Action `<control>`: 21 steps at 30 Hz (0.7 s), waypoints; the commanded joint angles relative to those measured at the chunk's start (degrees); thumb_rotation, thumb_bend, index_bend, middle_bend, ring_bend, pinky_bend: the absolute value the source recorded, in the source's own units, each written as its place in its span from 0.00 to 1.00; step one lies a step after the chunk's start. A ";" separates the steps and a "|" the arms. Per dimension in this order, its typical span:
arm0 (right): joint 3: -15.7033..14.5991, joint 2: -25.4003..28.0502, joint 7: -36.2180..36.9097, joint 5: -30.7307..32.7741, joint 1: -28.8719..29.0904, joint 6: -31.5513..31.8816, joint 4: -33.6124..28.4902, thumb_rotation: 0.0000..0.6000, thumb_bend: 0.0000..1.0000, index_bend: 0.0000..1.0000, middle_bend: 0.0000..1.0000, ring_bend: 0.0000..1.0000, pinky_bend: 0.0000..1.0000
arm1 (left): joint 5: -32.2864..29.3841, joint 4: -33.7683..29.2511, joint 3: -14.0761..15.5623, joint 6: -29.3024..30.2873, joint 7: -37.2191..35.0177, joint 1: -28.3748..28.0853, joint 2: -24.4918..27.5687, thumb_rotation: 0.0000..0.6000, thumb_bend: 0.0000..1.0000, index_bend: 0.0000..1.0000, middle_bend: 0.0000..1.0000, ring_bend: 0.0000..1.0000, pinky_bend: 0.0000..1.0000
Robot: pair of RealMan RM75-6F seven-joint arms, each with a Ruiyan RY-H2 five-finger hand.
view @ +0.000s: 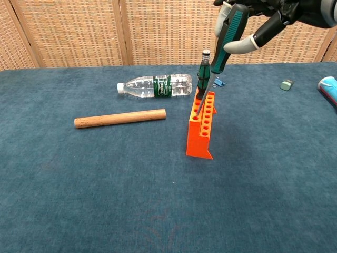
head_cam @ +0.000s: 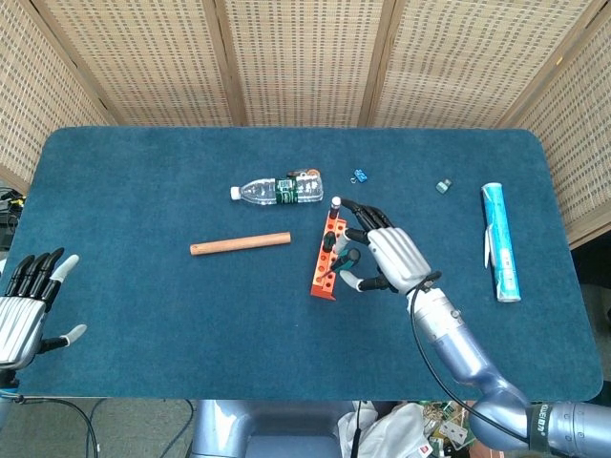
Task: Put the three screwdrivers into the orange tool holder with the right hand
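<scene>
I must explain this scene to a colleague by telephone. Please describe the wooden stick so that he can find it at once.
Start from the blue table and find the orange tool holder near its middle. To the holder's left in both views lies the wooden stick, flat on the cloth, nearer the robot than the plastic bottle. It is the only plain, light-brown rod there; the bottle is clear with a green label.
</scene>
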 commanded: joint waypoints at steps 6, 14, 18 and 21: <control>-0.66 -0.29 0.89 -0.46 -0.20 -0.37 1.09 1.00 0.40 0.64 0.02 0.00 0.00 | 0.02 0.06 0.03 0.00 0.06 0.00 -0.09 1.00 0.00 0.00 0.00 0.00 0.00; -0.86 -0.58 1.06 -0.53 -0.05 -0.55 1.70 1.00 0.40 0.64 0.02 0.00 0.00 | -0.04 0.05 0.01 -0.09 0.17 -0.04 -0.14 1.00 0.00 0.00 0.00 0.00 0.00; -1.12 -0.78 0.64 -0.45 0.13 -0.70 2.15 1.00 0.40 0.64 0.02 0.00 0.00 | -0.04 0.11 0.04 -0.11 0.21 -0.05 -0.18 1.00 0.00 0.00 0.00 0.00 0.00; -1.47 -1.15 -0.38 -0.35 0.54 -0.93 2.71 1.00 0.40 0.64 0.02 0.00 0.00 | -0.06 0.10 0.02 -0.16 0.33 -0.08 -0.22 1.00 0.00 0.00 0.00 0.00 0.00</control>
